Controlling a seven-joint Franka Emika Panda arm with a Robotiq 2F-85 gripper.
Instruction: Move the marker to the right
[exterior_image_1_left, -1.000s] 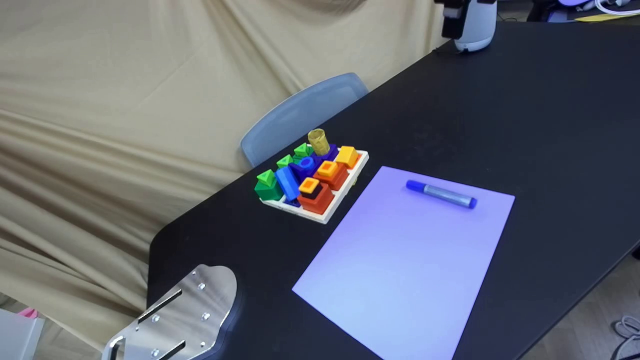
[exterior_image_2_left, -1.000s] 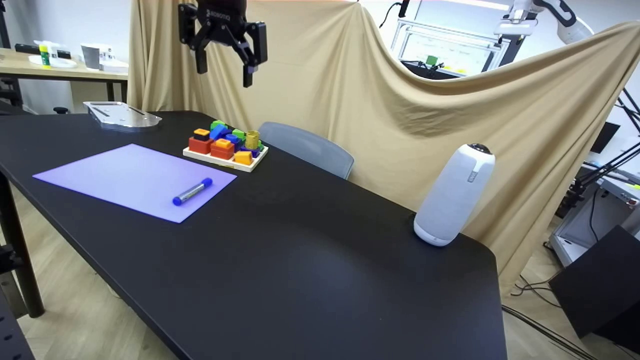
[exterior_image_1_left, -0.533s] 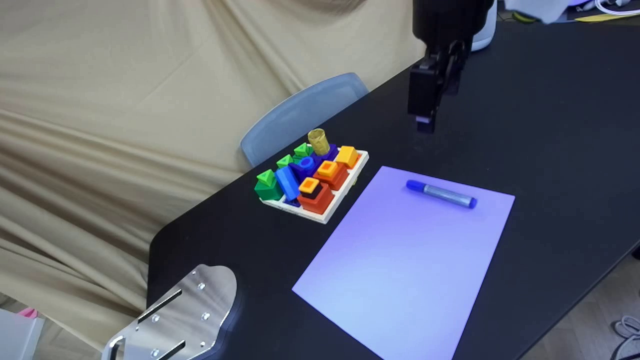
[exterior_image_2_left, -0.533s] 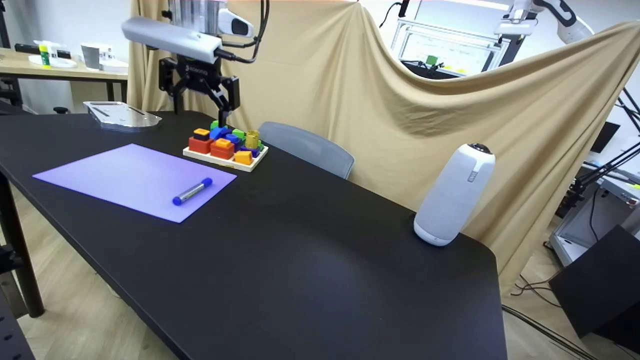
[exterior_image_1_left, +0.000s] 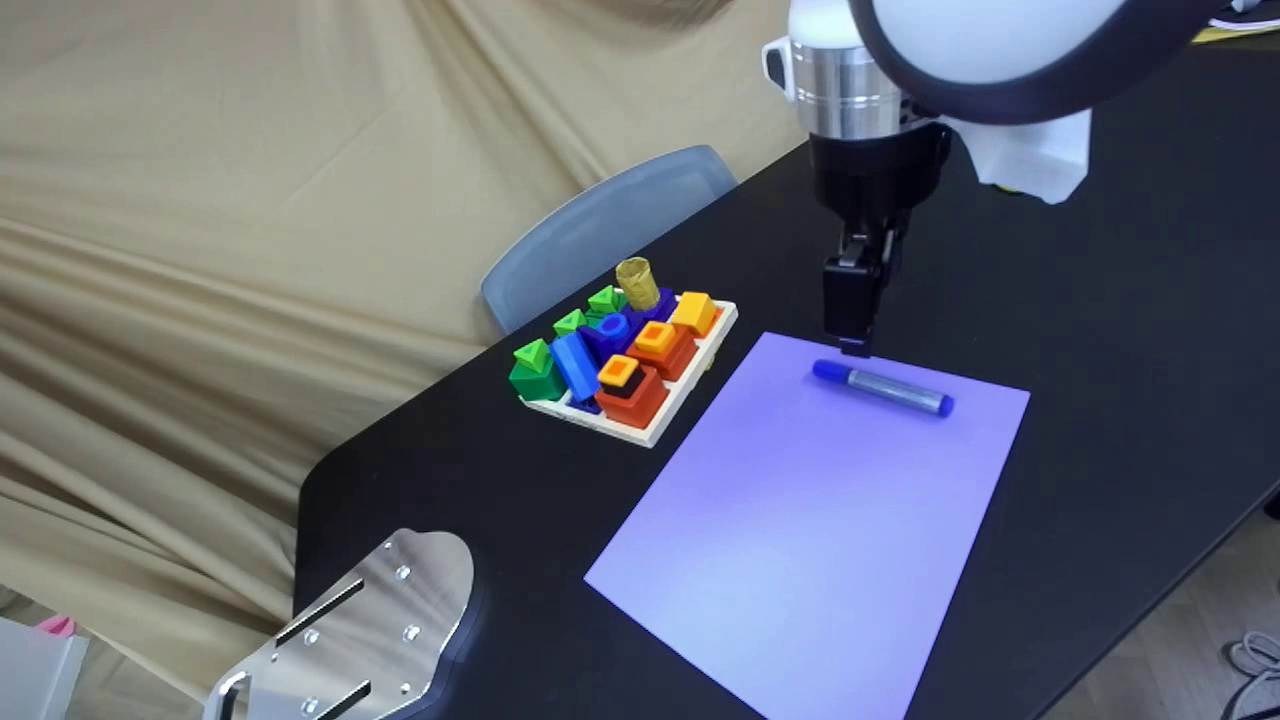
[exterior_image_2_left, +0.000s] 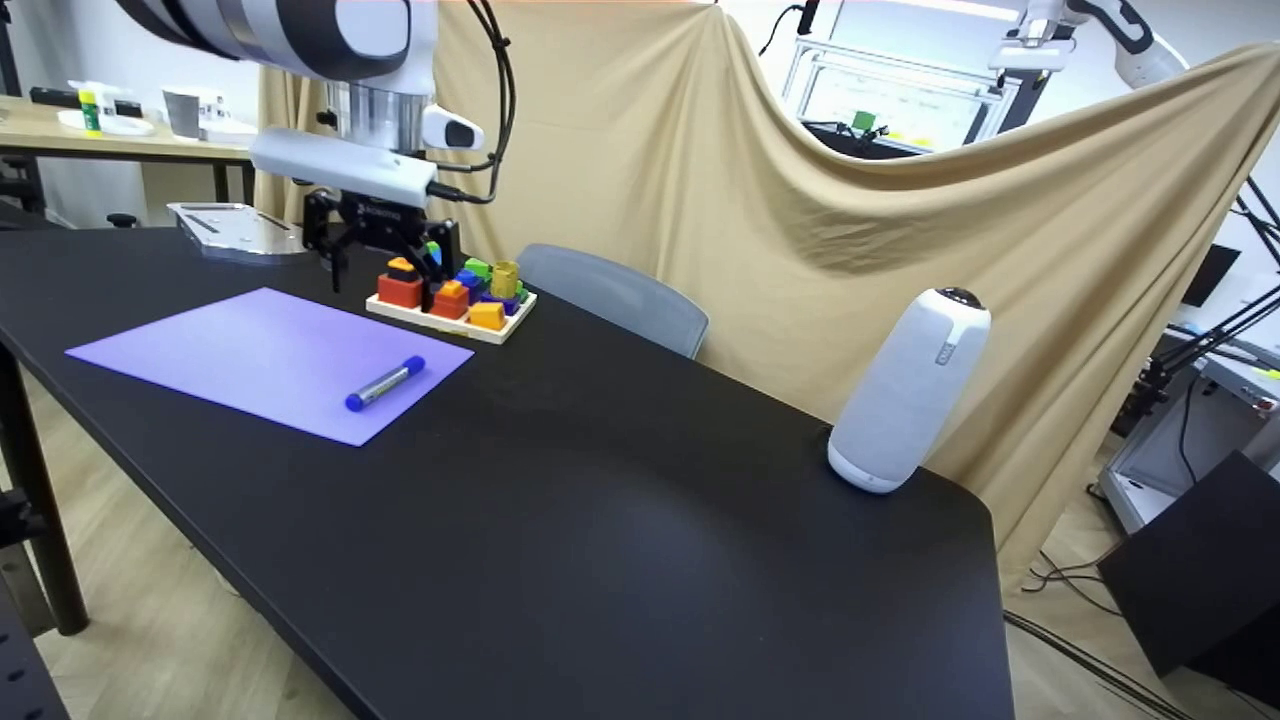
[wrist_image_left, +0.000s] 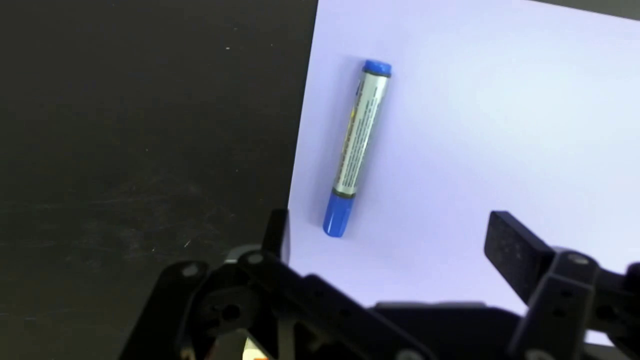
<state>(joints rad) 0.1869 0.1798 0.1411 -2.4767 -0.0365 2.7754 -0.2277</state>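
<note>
The marker (exterior_image_1_left: 885, 388) has a silver-grey barrel with a blue cap and blue end. It lies on a purple-looking sheet of paper (exterior_image_1_left: 800, 520), near one short edge. It also shows in an exterior view (exterior_image_2_left: 385, 383) and in the wrist view (wrist_image_left: 361, 135), where its cap points toward the jaws. My gripper (wrist_image_left: 387, 225) is open and empty, its fingers wide apart. The marker lies ahead of the fingertips, nearer the left finger in the wrist view. In both exterior views the gripper (exterior_image_1_left: 855, 340) (exterior_image_2_left: 382, 295) hangs above the table near the marker, not touching it.
A white tray (exterior_image_2_left: 450, 325) with several coloured blocks stands beside the paper. A metal plate (exterior_image_1_left: 400, 620) lies at one end of the black table (exterior_image_2_left: 620, 560). A pale rounded device (exterior_image_2_left: 905, 400) stands at the other end. A grey-blue chair (exterior_image_1_left: 610, 230) is at the table's edge.
My gripper has come down from high above the table to just above the paper, close to the marker. It stays open. The marker and paper have not moved.
</note>
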